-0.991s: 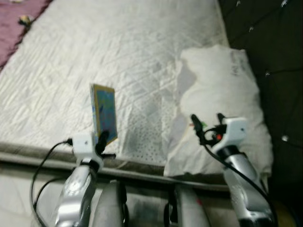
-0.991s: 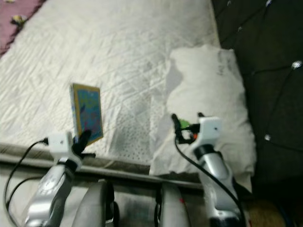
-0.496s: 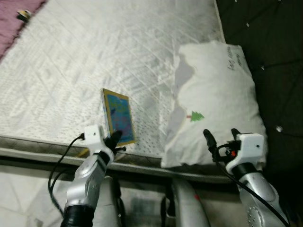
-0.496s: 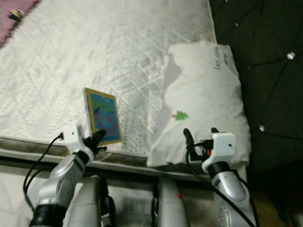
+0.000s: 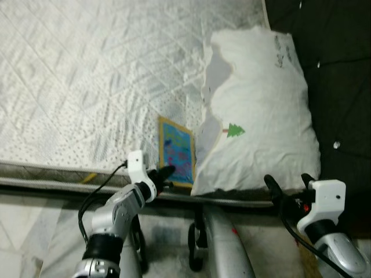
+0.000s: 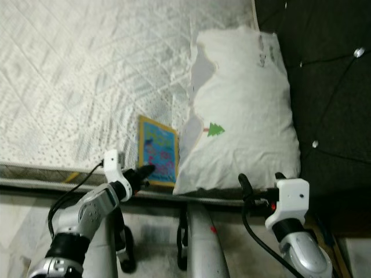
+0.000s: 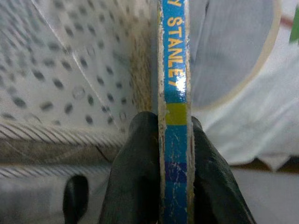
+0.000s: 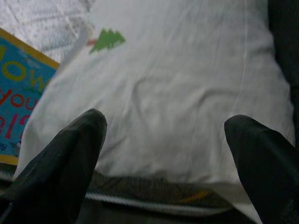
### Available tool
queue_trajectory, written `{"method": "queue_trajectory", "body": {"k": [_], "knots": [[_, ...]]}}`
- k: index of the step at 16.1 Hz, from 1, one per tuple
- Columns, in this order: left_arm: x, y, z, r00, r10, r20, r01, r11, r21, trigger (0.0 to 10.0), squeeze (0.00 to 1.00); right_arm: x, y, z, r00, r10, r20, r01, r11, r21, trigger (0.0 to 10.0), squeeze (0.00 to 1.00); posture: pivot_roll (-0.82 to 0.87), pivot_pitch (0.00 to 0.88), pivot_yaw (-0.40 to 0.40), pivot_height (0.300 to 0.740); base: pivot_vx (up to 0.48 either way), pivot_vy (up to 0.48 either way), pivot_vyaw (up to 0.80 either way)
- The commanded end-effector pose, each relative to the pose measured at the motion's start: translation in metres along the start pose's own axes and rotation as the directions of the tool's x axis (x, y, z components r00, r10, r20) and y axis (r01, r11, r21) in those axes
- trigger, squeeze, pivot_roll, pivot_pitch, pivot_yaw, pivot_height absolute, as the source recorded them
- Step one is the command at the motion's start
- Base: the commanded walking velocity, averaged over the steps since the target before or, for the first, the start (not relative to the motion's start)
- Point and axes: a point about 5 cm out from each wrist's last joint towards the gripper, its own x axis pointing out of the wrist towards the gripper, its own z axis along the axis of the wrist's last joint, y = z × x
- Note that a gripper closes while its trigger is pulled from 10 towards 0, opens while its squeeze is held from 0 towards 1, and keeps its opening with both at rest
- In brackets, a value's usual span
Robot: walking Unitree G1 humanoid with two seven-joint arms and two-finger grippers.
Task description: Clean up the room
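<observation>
The left gripper [image 5: 164, 175] is clamped on the near end of a picture book [image 5: 176, 152], whose long axis runs away over the mattress [image 5: 87, 87] edge, beside the pillow [image 5: 261, 116]. The right gripper [image 6: 261, 182], fingers apart, hovers before that pillow.

A white quilted mattress [image 5: 87, 75] filled the upper left. A white pillow [image 5: 261, 116] lay at its right edge, a book [image 5: 175, 152] just beside it.
</observation>
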Motion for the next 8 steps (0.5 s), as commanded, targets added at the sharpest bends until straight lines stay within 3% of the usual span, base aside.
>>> {"method": "queue_trajectory", "body": {"k": [1, 3, 5, 8], "knots": [[0.003, 0.0, -0.01, 0.997, -0.023, -0.079, 0.023, 1.0, -0.012, 10.0, 0.0, -0.005, -0.004, 0.002, 1.0, -0.012, -0.011, 0.012, 1.0, -0.007, 10.0, 0.0, -0.27, 0.358, -0.101, 0.631, 0.0, 0.0, 0.0], [0.005, 0.004, -0.006, 0.992, -0.045, -0.117, 0.044, 0.999, -0.01, 10.0, 0.0, -0.006, -0.004, 0.005, 1.0, -0.014, -0.013, 0.014, 1.0, -0.008, 10.0, 0.0, -0.29, 0.359, -0.102, 0.631, 0.0, 0.0, 0.0], [0.007, 0.014, 0.008, 0.995, -0.002, -0.1, 0.006, 0.999, 0.048, 10.0, 0.0, -0.008, -0.006, 0.008, 1.0, -0.015, -0.012, 0.015, 1.0, 0.002, 10.0, 0.0, -0.3, 0.36, -0.101, 0.631, 0.0, 0.0, 0.0], [0.006, 0.019, 0.01, 0.992, 0.016, -0.122, -0.007, 0.997, 0.075, 10.0, 0.0, -0.011, -0.005, 0.007, 1.0, -0.012, -0.012, 0.012, 1.0, 0.01, 10.0, 0.0, -0.3, 0.362, -0.1, 0.606, 0.0, 0.0, 0.0]]}}
